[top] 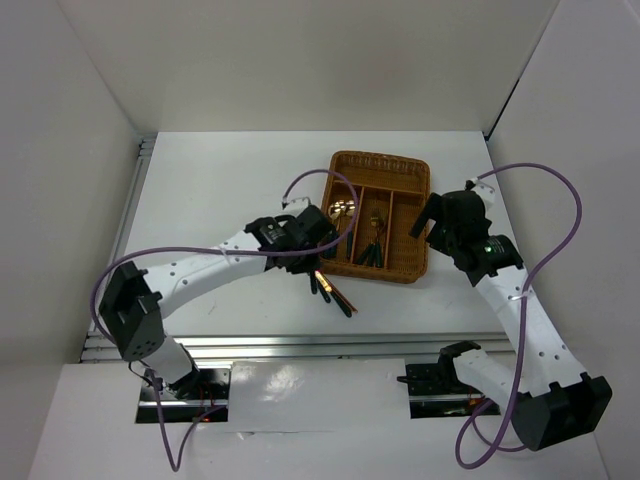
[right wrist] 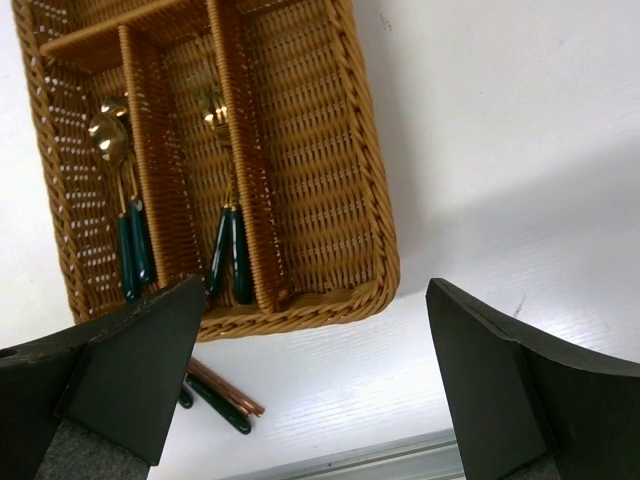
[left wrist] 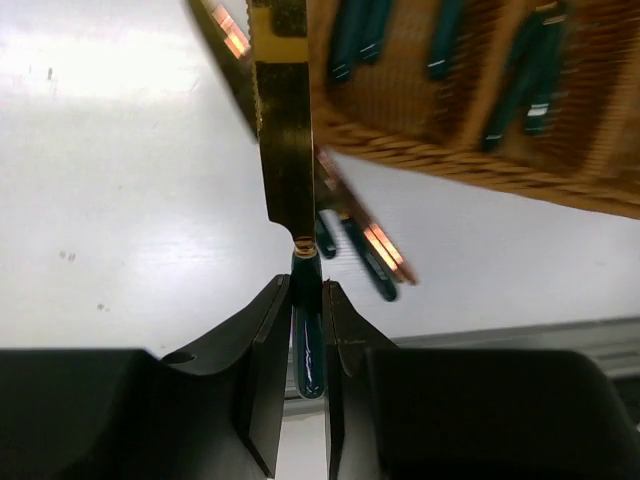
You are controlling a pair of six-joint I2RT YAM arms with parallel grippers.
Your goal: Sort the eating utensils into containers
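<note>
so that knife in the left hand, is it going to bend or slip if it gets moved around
Probably stiff: the knife juts straight from the left hand with no sag. Its handle looks glossy and rounded, so it may swivel or slip between the flat fingers. Slim, so likely light.

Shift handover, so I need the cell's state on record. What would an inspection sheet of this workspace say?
Surface: white table, faint specks.
Job's things: wicker tray holds spoons in one compartment, two more utensils in the next; chopsticks and a dark handle lie loose on the table beside it.
Clutter: nothing seen.
Grippers: left gripper shut on the knife by its handle; right gripper open, empty, near the tray.
Cables: purple cable loops off each arm.
Surroundings: white walls.
</note>
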